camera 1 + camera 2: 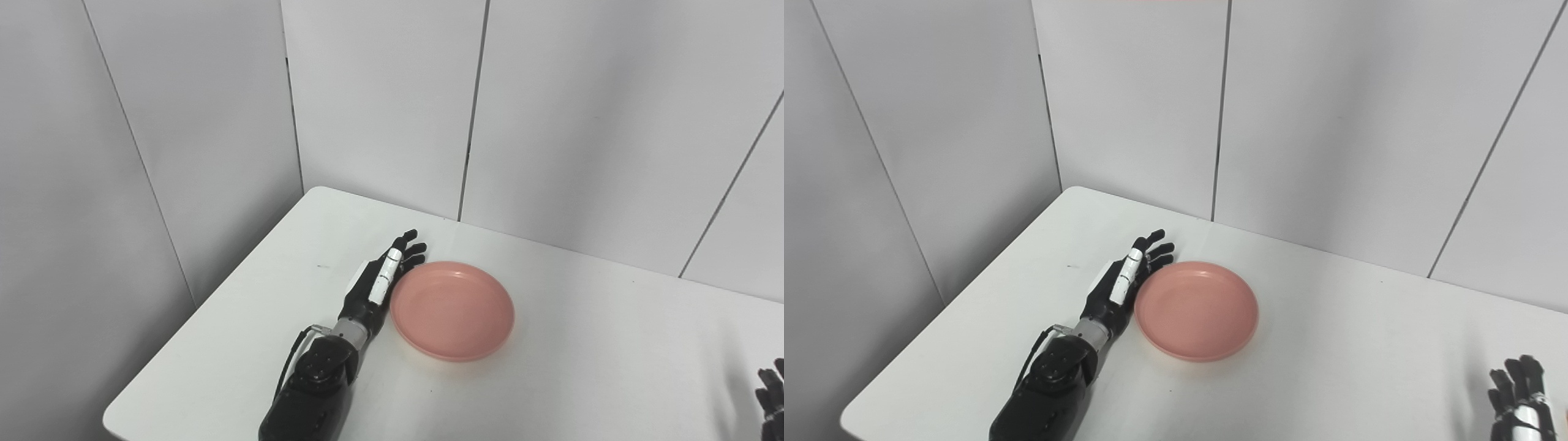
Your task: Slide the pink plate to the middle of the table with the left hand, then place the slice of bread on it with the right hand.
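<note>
The pink plate (452,309) lies on the white table (582,343), empty. My left hand (381,282) rests flat on edge against the plate's left rim, fingers straight and stretched toward the far wall, holding nothing. My right hand (1519,398) shows at the bottom right corner, fingers pointing up and slightly apart, partly cut off by the picture edge. No slice of bread is visible in either view.
Grey wall panels (380,104) stand close behind the table and along its left side. The table's left edge (202,312) runs diagonally near my left forearm (315,392).
</note>
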Controlling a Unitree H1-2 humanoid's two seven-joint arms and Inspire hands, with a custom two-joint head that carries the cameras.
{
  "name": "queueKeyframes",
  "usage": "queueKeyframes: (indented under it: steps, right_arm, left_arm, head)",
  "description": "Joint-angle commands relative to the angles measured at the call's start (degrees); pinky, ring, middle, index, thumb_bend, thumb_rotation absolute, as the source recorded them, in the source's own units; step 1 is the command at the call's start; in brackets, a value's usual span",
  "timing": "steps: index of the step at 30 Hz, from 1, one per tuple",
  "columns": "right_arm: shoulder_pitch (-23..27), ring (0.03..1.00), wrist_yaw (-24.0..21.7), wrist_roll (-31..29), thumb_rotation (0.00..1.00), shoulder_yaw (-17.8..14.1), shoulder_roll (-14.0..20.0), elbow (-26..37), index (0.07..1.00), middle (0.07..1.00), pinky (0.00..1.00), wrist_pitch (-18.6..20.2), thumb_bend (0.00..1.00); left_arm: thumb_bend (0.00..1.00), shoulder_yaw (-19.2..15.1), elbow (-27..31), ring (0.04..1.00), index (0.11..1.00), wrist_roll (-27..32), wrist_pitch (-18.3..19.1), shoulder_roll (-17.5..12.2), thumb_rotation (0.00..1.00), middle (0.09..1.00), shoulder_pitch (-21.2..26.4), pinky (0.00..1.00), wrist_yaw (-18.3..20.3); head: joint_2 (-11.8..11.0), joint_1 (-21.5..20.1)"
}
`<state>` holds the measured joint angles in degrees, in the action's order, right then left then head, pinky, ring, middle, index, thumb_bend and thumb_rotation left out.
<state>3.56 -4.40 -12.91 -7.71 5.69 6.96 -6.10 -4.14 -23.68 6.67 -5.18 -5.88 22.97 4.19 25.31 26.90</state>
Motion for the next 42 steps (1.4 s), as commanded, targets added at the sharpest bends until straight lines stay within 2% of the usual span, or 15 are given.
queueKeyframes:
  steps: [1,4,6,14,15,20,23,30,42]
  right_arm:
    - [1.3,0.965,0.1,0.1,0.88,0.2,-0.2,2.4,0.972,0.97,1.0,-0.8,0.58]
    - [1.2,0.973,0.1,0.3,0.88,0.4,-0.3,2.4,0.975,0.976,1.0,-0.9,0.59]
    - [1.1,0.976,0.4,0.7,0.88,0.6,-0.5,2.9,0.977,0.976,1.0,-0.7,0.59]
    - [0.7,0.994,0.3,0.4,0.87,1.6,-0.9,4.3,0.984,0.983,1.0,-0.5,0.6]
    - [0.6,0.998,0.1,0.5,0.89,1.8,-0.8,4.4,0.994,0.993,1.0,-0.7,0.62]
    - [0.0,1.0,0.8,1.2,0.92,2.6,-1.1,6.8,0.996,1.0,1.0,1.6,0.65]
    - [-0.1,0.989,1.6,1.5,0.91,2.7,-1.7,7.6,0.985,0.987,1.0,2.3,0.66]
    - [0.0,0.968,1.9,2.5,0.89,3.3,-2.4,7.5,0.972,0.972,1.0,2.4,0.69]
    - [0.2,0.957,2.5,3.2,0.89,5.1,-3.5,8.7,0.962,0.954,1.0,6.2,0.72]
  left_arm:
    - [0.75,1.3,1.6,0.887,0.906,-1.2,2.3,1.0,1.0,0.89,-0.3,0.96,-0.2]
    - [0.75,1.6,2.7,0.89,0.91,-1.6,3.2,1.1,1.0,0.892,-0.7,0.97,-0.5]
    - [0.75,1.4,3.8,0.889,0.909,-0.6,3.9,1.5,1.0,0.893,-1.2,0.96,0.0]
    - [0.72,1.7,7.7,0.89,0.909,1.9,5.6,1.9,1.0,0.89,-2.5,0.98,1.6]
    - [0.73,1.7,7.9,0.893,0.91,2.1,5.6,1.9,1.0,0.891,-2.6,0.98,1.8]
    - [0.74,1.7,8.9,0.887,0.901,3.3,5.3,2.5,1.0,0.878,-3.0,0.98,2.4]
    - [0.73,2.2,9.5,0.884,0.893,3.2,5.2,2.6,1.0,0.872,-3.2,0.95,2.6]
    - [0.72,3.5,12.1,0.887,0.893,3.6,7.2,3.6,1.0,0.879,-3.9,0.93,3.6]
    - [0.69,5.4,16.9,0.899,0.91,3.8,9.2,5.4,1.0,0.897,-6.7,0.95,5.2]
  head:
    - [0.4,-0.8]
    - [0.8,-1.9]
    - [1.7,-4.3]
    - [3.3,-9.3]
    - [3.5,-10.0]
    - [5.0,-14.0]
    - [5.7,-15.1]
    - [8.0,-19.8]
    - [9.7,-25.9]
